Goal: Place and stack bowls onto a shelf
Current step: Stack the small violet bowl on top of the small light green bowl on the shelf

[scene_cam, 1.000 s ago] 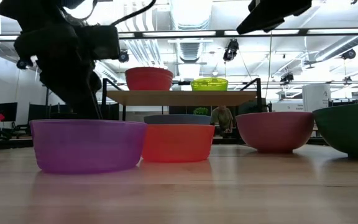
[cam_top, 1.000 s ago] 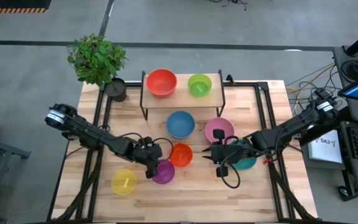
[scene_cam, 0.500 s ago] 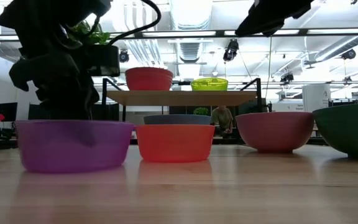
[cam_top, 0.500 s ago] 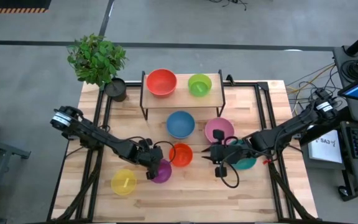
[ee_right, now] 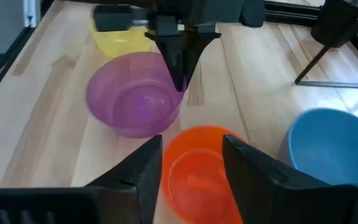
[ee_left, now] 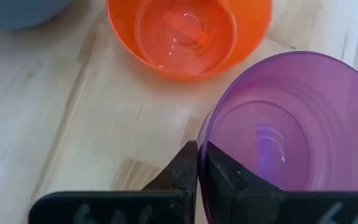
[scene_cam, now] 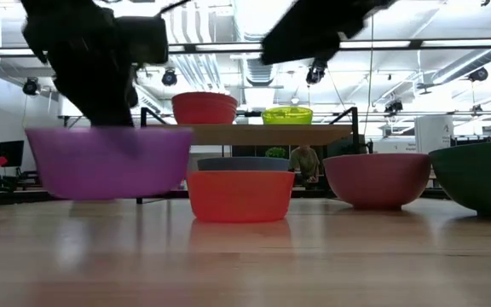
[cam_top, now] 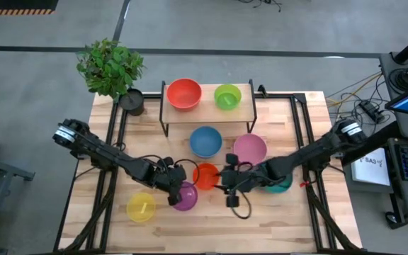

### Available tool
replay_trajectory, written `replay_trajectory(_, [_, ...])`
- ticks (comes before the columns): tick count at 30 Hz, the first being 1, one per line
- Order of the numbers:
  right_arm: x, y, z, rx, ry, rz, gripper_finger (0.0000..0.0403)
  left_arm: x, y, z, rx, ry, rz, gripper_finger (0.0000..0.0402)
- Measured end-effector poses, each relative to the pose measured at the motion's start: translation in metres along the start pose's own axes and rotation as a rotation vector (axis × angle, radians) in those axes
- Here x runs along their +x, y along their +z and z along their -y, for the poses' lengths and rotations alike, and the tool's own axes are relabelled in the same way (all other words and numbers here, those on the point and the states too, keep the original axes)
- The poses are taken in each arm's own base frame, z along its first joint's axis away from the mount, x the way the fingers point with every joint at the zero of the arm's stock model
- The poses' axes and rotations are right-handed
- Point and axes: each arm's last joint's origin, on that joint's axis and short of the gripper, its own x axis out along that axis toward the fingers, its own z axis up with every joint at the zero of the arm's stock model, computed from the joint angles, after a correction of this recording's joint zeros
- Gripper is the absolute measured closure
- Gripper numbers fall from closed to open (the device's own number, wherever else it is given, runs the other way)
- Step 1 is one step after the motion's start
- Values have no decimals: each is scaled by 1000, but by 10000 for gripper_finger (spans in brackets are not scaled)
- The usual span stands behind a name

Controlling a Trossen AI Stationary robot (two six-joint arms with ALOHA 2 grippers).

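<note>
My left gripper [cam_top: 174, 190] is shut on the purple bowl [cam_top: 185, 196], which hangs clear of the table in the low view [scene_cam: 109, 162]. My right gripper [ee_right: 191, 149] is open and stands high above the orange bowl [cam_top: 206, 176], touching nothing. The red bowl [cam_top: 183, 93] and the green bowl [cam_top: 227, 95] stand on the shelf [cam_top: 205, 108]. The blue bowl [cam_top: 205, 141], pink bowl [cam_top: 249, 149], yellow bowl [cam_top: 141, 207] and teal bowl [cam_top: 282, 187] rest on the table. The teal bowl is partly hidden under my right arm. My left gripper pinches the purple bowl's rim [ee_left: 205, 134] on the far side, toward the shelf, one finger inside the bowl and one outside. The fingers [ee_right: 178, 65] point slanting down from the table's left. The bowl is lifted clear of the table, open side up and about level.
A dark plant pot [cam_top: 132, 101] with a green plant [cam_top: 110, 66] stands at the table's far left corner, beside the shelf. Black frame bars run along the table's left and right sides. There is bare wood along the near edge [cam_top: 261, 227].
My left gripper has closed on the purple bowl's rim, then lifted it clear of the table. My right gripper has moved toward the table's left, from beside the teal bowl to above the orange bowl.
</note>
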Motion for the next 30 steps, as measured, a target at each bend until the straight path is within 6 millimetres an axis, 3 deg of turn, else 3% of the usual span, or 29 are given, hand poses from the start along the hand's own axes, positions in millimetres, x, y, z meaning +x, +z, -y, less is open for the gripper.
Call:
replay_trajectory(6, [42,23,-4,54,-18,7,214,-26,11,15,13,67,21,401])
replay_trajectory(10, [68,35,-8,58,46,0,220,-41,18,21,7,116,58,401])
replay_trajectory(16, [92,46,-6,99,-1,-27,240,-58,22,33,32,104,100,401])
replay_trajectory(24, [98,54,-8,90,-16,-19,275,-66,20,42,57,99,115,401])
replay_trajectory(30, [97,55,-8,72,-16,-27,352,-67,20,42,66,100,124,401])
